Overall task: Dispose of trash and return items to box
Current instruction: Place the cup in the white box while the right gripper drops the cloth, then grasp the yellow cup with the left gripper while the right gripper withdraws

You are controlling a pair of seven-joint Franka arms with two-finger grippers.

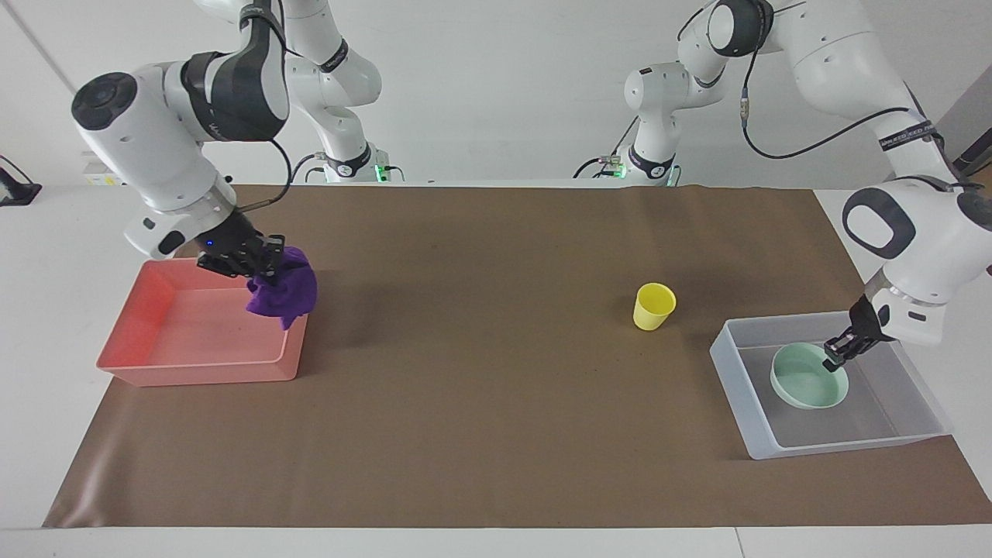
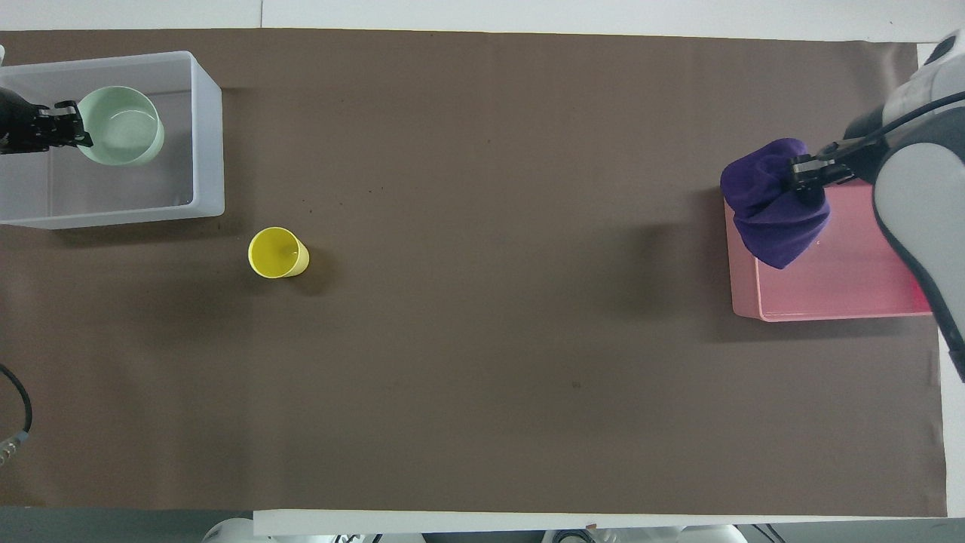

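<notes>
My right gripper (image 1: 265,262) is shut on the purple cloth wad (image 1: 284,291) and holds it in the air over the pink tray's edge toward the table's middle; the wad (image 2: 773,211) hangs below the right gripper (image 2: 808,173). My left gripper (image 1: 840,353) is shut on the rim of the mint-green bowl (image 1: 808,377) and holds it low inside the translucent box (image 1: 732,372). The overhead view shows the bowl (image 2: 121,125) in the box (image 2: 208,143), with the left gripper (image 2: 66,125) at the bowl's rim. The yellow cup (image 1: 654,305) stands upright on the mat beside the box, nearer to the robots; it also shows in the overhead view (image 2: 277,253).
The pink tray (image 1: 194,364) lies at the right arm's end of the table, with nothing lying in it; it also shows in the overhead view (image 2: 829,298). A brown mat (image 1: 480,387) covers the table. The bowl hides the box's white square.
</notes>
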